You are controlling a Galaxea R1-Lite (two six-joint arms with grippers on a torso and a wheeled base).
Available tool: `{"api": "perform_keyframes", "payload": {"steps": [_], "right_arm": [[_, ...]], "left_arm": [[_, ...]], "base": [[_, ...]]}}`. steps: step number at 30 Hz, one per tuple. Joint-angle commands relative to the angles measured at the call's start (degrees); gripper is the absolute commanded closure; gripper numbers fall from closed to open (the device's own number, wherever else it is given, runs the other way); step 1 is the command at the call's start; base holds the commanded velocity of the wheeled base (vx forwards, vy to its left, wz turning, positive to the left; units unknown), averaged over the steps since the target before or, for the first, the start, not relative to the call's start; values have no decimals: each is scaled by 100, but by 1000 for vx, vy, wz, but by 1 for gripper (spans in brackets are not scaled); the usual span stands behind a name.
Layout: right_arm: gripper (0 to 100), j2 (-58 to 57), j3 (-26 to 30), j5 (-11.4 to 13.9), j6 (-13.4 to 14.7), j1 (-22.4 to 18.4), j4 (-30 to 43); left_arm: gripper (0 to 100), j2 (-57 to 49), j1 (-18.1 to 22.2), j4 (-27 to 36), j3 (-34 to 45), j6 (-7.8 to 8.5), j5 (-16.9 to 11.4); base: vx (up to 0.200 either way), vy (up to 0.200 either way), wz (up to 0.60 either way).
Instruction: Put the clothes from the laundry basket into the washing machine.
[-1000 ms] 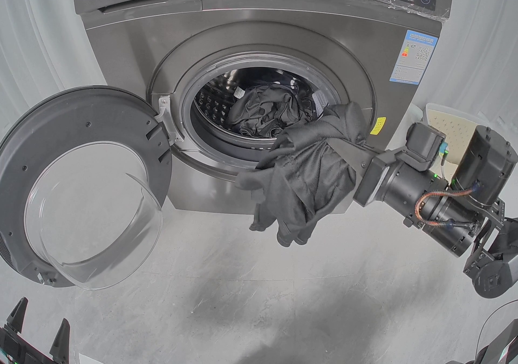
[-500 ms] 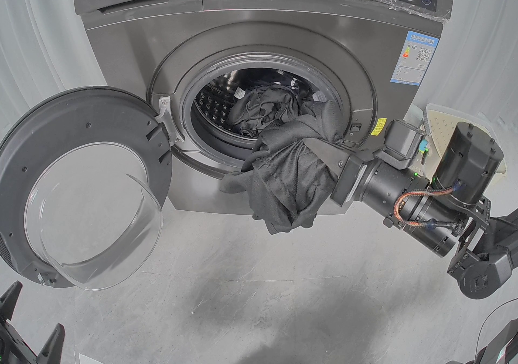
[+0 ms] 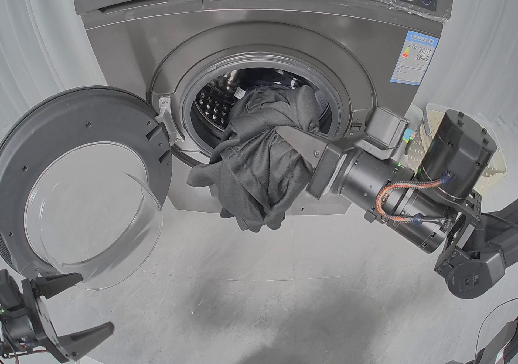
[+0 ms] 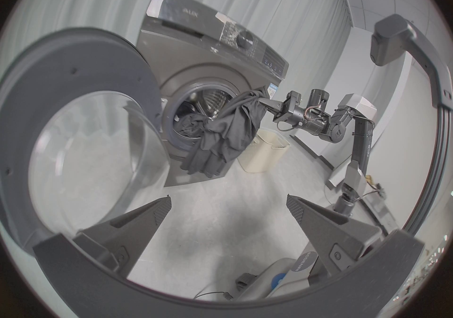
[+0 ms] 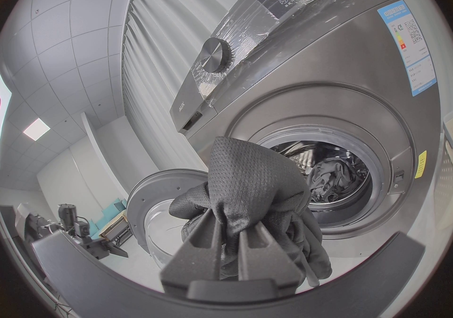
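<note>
One dark garment (image 3: 253, 165) pinched tight between right gripper (image 3: 291, 138) fingers, held at the washing machine (image 3: 270, 30) mouth, folds hanging down its front. More clothes (image 5: 335, 177) inside the drum. Left gripper (image 3: 94, 303) fingers spread wide, low beside open door (image 3: 81, 111).

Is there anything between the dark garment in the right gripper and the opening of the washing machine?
Nothing visible does. The door is swung open to the left, and the dark garment, held in the right gripper, hangs right at the opening. The clothes already inside lie farther back.
</note>
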Motion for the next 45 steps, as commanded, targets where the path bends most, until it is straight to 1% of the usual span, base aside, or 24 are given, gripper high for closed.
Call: {"api": "perform_keyframes", "payload": {"steps": [1,3,4,5,6,7,9,12,13,16,19,28,32,35,40,45], "right_arm": [[100,131,-187,-64,65,93,-11],[100,131,-161,-82,65,84,-11],[100,131,-161,-100,65,75,-11],[100,131,-170,-100,65,75,-11],[100,131,-178,-100,65,75,-11],[100,131,-196,-108,65,75,-11],[100,131,-214,-108,65,66,-11],[100,131,-205,-108,65,58,-11],[100,122,-187,-117,65,66,-11],[100,105,-187,-117,65,66,-11],[100,105,-187,-117,65,58,-11],[100,87,-152,-126,65,110,-11],[100,87,-161,-126,65,128,-20],[100,87,-152,-126,56,128,-20],[100,69,-152,-126,56,172,-20],[100,34,-152,-126,56,207,-20]], "left_arm": [[0,2220,-840,-1128,-142,-67,-112],[0,2501,-937,-1357,-151,-67,-7],[0,2905,-1051,-1691,-168,-41,134],[0,3081,-1121,-1840,-186,-58,186],[0,3134,-1148,-1893,-195,-67,195],[0,3441,-1297,-2165,-248,-85,213],[0,3749,-1446,-2412,-362,-120,222],[0,3995,-1552,-2526,-459,-129,222],[0,4215,-1666,-2579,-564,-173,222],[0,4478,-1842,-2596,-722,-225,222],[0,4645,-1965,-2596,-880,-243,257],[0,5270,-2070,-2605,-1496,-261,274],[0,5779,-2070,-2728,-1891,-261,283],[0,6069,-2097,-2974,-2137,-384,327],[0,6658,-2167,-3501,-2498,-586,626],[0,7010,-2211,-3774,-2629,-603,687]], "base": [[0,0,0],[0,0,0],[0,0,0],[0,0,0],[0,0,0],[0,0,0],[0,0,0],[0,0,0],[0,0,0],[0,0,0],[0,0,0],[0,0,0],[0,0,0],[0,0,0],[0,0,0],[0,0,0]]}}
